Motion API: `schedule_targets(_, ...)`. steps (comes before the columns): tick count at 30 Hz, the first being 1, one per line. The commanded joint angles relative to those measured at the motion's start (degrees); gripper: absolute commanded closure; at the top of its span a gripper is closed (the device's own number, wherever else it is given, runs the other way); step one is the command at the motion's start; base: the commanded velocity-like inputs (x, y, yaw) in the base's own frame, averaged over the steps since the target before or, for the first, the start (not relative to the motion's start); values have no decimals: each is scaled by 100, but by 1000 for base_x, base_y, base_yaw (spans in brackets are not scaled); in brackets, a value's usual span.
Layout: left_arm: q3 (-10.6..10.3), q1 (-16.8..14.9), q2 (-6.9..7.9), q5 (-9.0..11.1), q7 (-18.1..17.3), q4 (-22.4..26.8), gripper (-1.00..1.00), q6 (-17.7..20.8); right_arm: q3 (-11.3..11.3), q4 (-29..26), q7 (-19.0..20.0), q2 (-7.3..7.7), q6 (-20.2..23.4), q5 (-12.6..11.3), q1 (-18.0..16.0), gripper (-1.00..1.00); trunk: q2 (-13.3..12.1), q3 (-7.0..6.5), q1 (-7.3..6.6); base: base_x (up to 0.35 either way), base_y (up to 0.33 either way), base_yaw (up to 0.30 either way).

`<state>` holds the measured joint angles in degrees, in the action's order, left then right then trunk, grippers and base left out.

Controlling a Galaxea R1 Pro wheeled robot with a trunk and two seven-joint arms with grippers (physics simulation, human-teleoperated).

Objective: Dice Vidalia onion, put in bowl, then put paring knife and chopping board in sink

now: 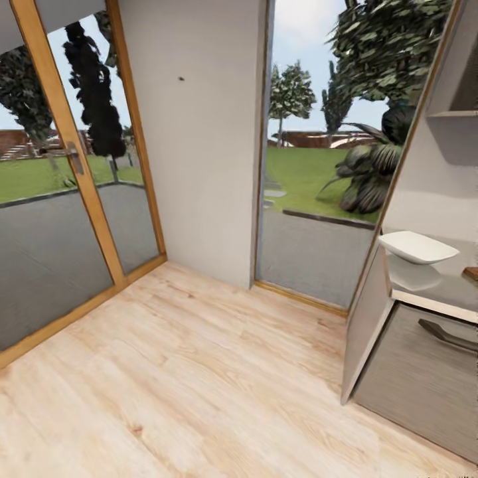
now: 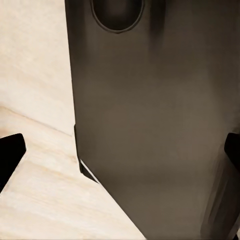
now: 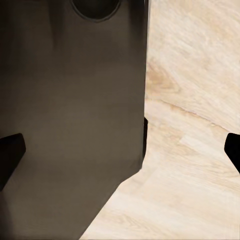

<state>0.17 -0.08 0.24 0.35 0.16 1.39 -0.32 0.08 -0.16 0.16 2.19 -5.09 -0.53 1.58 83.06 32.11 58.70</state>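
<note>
Head view: white bowl on grey tabletop at right. Wrist views: my left tool and right tool both spread open over wood floor.

White bowl upright on grey countertop (glossy), board corner nearby.

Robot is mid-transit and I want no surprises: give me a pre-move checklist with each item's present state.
1. Bowl located on the countertop, head view's right edge: ok.
2. Wooden floor toward the counter free of obstacles: ok.
3. Left gripper open, holding nothing: ok.
4. Right gripper open, holding nothing: ok.
5. Sink, onion and knife located: cannot tell.
6. Brown corner beside the bowl is the chopping board: cannot tell.
</note>
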Motion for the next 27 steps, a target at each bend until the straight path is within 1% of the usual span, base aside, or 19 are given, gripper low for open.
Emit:
schedule_targets(1,1,-1,1,2,2,1,-100,-3,1,-1,2,1,-18,-7,2,-100,2,4,3,277,252,-300)
schedule_targets(27,-5,-1,11,8,2,1,-100,4,1,-1,3,1,-18,-3,2,-100,2,4,3,278,252,-300)
